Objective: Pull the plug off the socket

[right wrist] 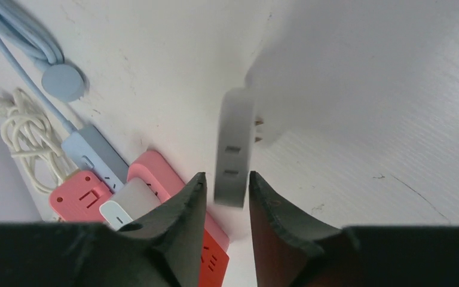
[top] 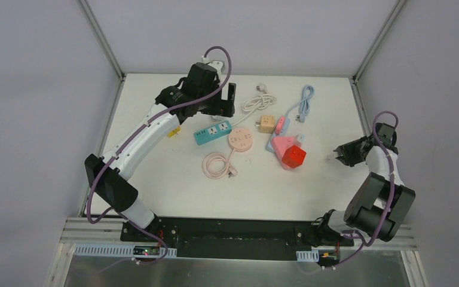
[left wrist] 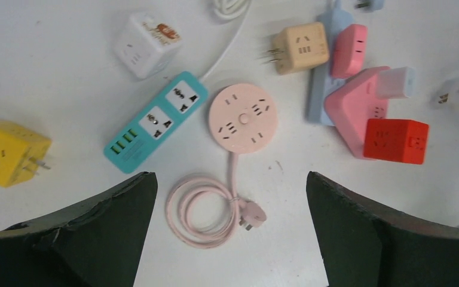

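Observation:
A white plug [right wrist: 234, 137], blurred, with its prongs pointing right, hangs between the tips of my right gripper [right wrist: 227, 178]. The jaws stand slightly open, with a slim gap beside the left finger. This gripper [top: 336, 155] hovers at the table's right side, apart from the pink triangular socket [top: 281, 144]. That socket carries a red cube [top: 293, 156] and a white adapter [left wrist: 394, 82]. My left gripper [left wrist: 230, 179] is wide open and empty, high over the coiled pink cord [left wrist: 206, 209]; in the top view this gripper [top: 226, 101] is at the back.
A teal power strip [left wrist: 155, 122] and a round pink socket [left wrist: 243, 118] lie mid-table. Near them are a tan cube [left wrist: 302, 48], a white cube [left wrist: 146, 42], a yellow cube [left wrist: 6, 152] and a blue strip [left wrist: 323, 89]. White and blue cords [right wrist: 21, 128] lie at the back.

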### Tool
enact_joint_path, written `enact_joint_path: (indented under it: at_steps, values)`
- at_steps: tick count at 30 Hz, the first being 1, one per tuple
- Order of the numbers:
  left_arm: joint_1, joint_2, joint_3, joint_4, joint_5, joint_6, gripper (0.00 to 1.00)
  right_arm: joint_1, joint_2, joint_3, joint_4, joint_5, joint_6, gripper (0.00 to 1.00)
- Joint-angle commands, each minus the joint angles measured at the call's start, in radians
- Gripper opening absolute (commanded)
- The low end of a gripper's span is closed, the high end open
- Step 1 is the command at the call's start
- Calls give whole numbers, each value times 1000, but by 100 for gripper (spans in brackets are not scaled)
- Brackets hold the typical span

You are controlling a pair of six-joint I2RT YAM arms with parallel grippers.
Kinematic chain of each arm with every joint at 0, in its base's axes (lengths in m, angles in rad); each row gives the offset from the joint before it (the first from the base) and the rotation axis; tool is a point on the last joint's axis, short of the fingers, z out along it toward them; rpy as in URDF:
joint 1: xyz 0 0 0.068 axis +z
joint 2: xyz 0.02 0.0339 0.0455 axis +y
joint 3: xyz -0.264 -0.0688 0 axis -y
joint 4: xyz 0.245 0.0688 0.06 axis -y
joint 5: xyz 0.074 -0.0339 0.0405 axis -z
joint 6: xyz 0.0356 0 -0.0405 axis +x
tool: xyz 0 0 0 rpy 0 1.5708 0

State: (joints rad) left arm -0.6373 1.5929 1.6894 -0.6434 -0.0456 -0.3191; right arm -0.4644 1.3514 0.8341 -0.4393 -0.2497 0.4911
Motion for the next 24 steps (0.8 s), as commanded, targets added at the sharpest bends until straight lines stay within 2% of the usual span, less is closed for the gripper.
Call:
enact_joint_path:
  at_steps: [1, 4, 7, 10, 13, 17, 20, 24]
  values:
    - [53, -59, -36, -3, -32, 51, 99, -34, -12, -22, 31, 33, 42, 40]
    - [73, -64, -38, 1, -40, 54, 96, -40, -33, -37, 19, 98, 40, 60]
    - [84, -75, -57, 30, -55, 33, 99, -40, -58, -46, -4, 168, 33, 73]
    - [93, -68, -45, 26, -30, 10, 99, -39, -91, -37, -13, 191, 25, 77]
    - [96, -36, -7, -16, 119, 47, 99, -36, -118, 5, -36, 161, 3, 79]
    - [94, -45, -78, 97, 245, 0, 97, -7, -157, 46, -15, 39, 4, 83]
    - [88, -17, -91, 158, 343, -54, 91, 97, -149, 83, 6, -35, 11, 93]
    - [51, 64, -44, 167, 394, -99, 86, 291, -99, 157, -31, 44, 43, 95]
